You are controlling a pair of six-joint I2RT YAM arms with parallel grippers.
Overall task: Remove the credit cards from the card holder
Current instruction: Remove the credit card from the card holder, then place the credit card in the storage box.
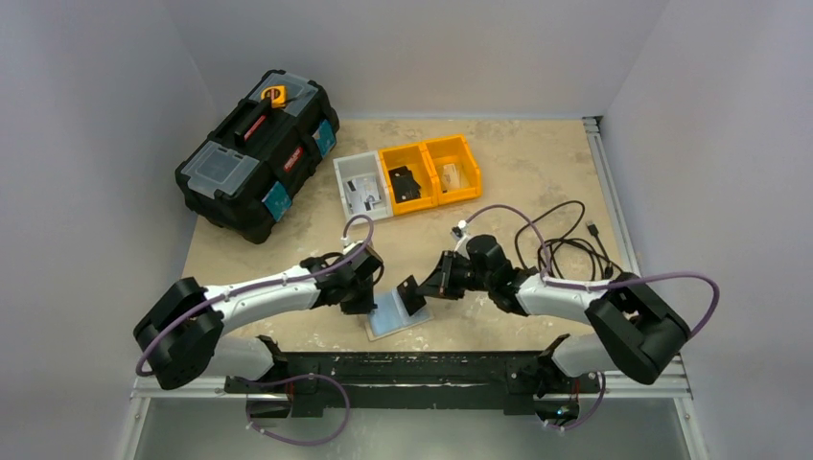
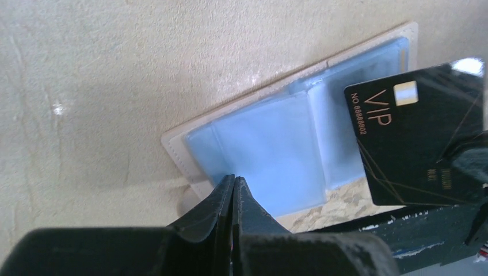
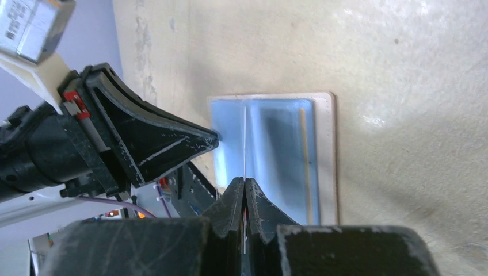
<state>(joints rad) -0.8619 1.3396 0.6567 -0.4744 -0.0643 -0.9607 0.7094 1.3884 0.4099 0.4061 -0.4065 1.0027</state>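
The left end effector (image 2: 233, 179), its fingers pressed together, bore down on one edge of the open card holder (image 2: 270, 149) - apparently pinning it flat to the worktop (image 2: 86, 86) so it would not lift. Just beside it, the right end effector (image 3: 244, 181) gripped a black credit card (image 2: 420, 144), held tilted over the holder's blue sleeves - seemingly already out of its pocket.

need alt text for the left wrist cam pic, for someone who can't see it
An open card holder with pale blue clear sleeves lies flat on a beige table, and the right pincer holds a black VIP card over its right side. The left pincer, shut, has its tip at the holder's near edge.
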